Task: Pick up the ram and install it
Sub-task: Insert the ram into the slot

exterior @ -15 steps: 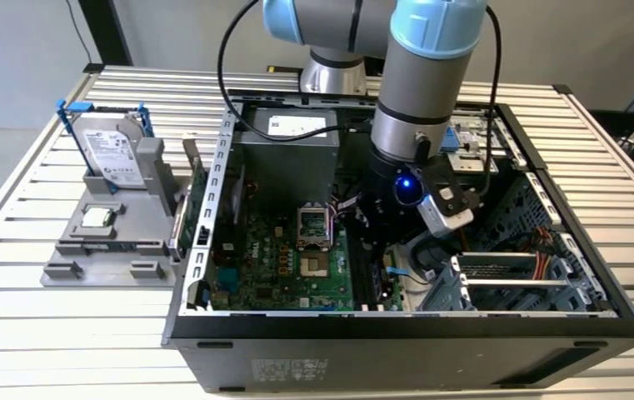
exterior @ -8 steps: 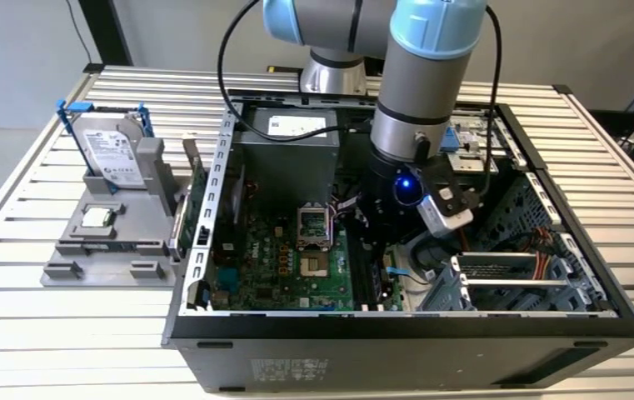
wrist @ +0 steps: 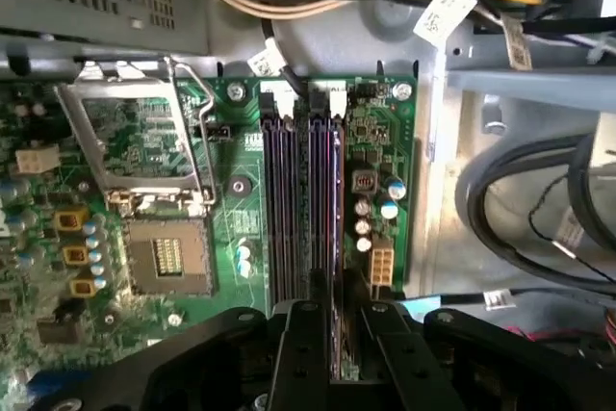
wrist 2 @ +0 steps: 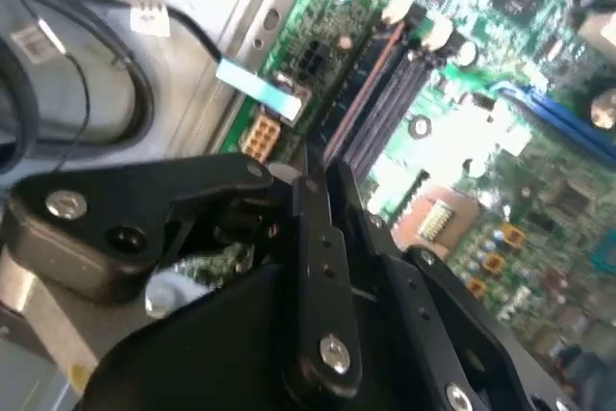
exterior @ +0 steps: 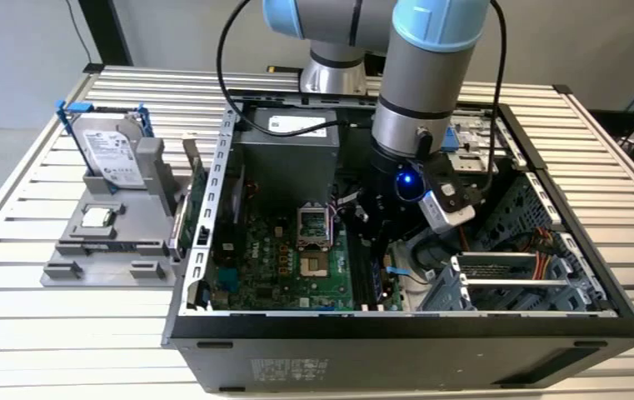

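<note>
First wrist view: hand point(wrist: 337, 334) clenched on the ram point(wrist: 336, 238), which stands edge-down in the motherboard's point(wrist: 125, 141) memory slots point(wrist: 289, 209), at three o'clock of the CPU socket point(wrist: 164, 257).

A slatted white table point(exterior: 50, 333) is seen bearing an open computer case point(exterior: 406, 350) and, towards the exterior view's left, what appears to be a grey fixture point(exterior: 106, 250).

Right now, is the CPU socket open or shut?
Open: its metal cover stands flipped up, and the socket beside it lies bare, with no chip in it.
</note>
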### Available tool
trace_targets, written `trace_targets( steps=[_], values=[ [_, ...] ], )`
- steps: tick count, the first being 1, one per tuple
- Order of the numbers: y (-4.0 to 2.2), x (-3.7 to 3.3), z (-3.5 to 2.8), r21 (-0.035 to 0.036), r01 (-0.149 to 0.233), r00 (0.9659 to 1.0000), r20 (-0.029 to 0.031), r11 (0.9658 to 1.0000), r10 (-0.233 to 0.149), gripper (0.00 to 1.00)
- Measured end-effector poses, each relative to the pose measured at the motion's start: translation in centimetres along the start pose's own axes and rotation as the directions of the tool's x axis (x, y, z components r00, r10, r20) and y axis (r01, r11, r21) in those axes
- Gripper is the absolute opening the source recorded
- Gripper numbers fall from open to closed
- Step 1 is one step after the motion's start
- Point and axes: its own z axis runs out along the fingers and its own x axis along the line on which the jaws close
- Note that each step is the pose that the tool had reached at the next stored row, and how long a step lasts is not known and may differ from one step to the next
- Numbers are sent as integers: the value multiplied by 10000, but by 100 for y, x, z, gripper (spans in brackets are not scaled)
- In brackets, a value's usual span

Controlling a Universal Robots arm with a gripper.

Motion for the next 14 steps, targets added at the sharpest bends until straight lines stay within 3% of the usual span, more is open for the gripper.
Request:
trace_targets(
  steps=[5, 6, 10, 14],
  values=[
    [-21, 4, -163, -40, 1, 10000, 0, 10000, -1, 100],
    [-21, 4, -166, -145, 5, 10000, -11, 9999, -5, 100],
    [-21, 4, -164, -873, 28, 9999, -109, 9962, -37, 100],
    [-21, 4, -166, -1591, 45, 9998, -207, 9873, -79, 100]
  ],
)
